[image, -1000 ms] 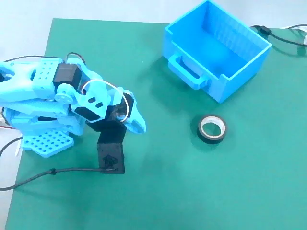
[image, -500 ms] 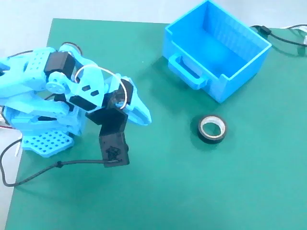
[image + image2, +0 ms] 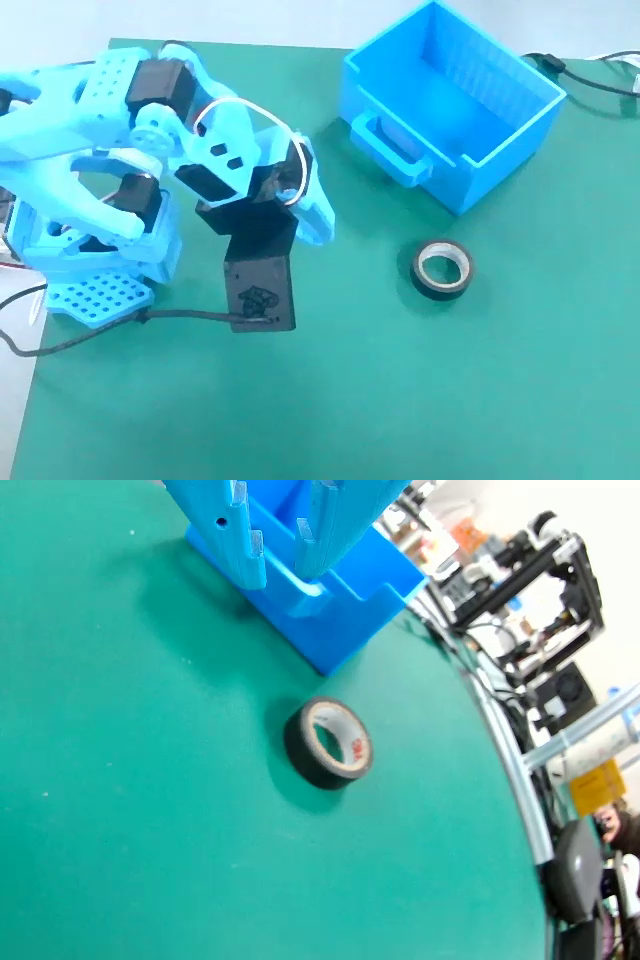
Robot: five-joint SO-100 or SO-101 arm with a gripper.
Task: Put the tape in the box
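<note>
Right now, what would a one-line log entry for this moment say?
tape: flat on green mat, untouched | box: empty, beside tape | tool: open, away from tape, holding nothing | stage: not yet grasped

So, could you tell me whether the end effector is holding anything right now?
Nothing is held. The light-blue end effector is empty, and the small black tape roll lies alone on the green mat.

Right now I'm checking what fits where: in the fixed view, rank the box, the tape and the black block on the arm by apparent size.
1. the box, largest
2. the black block
3. the tape, smallest
</note>
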